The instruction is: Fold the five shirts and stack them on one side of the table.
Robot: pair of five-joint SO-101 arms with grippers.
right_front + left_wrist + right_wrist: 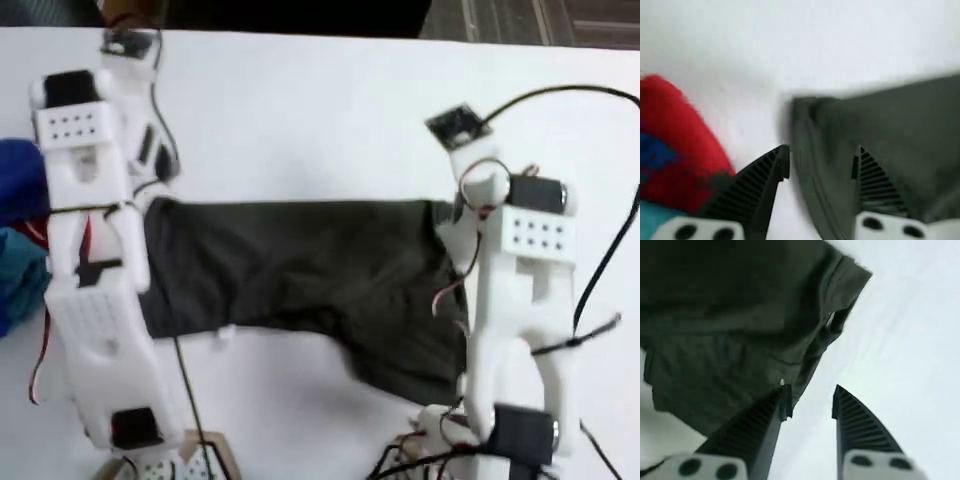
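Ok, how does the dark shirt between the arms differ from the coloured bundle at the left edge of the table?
The dark shirt is one dark colour; the coloured bundle mixes red, blue and teal. The dark shirt lies spread across the middle of the table; the coloured bundle sits piled at its edge. Open jaws of the left arm straddle the dark shirt's edge, not the coloured bundle. Both are cloth on the table.

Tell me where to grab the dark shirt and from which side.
Pinch the shirt at its two end edges, near the far corners, coming down from above. It lies flat on the table, so only an edge gives a lip. The left pincer is open astride one end's edge; the right pincer is open over the other's.
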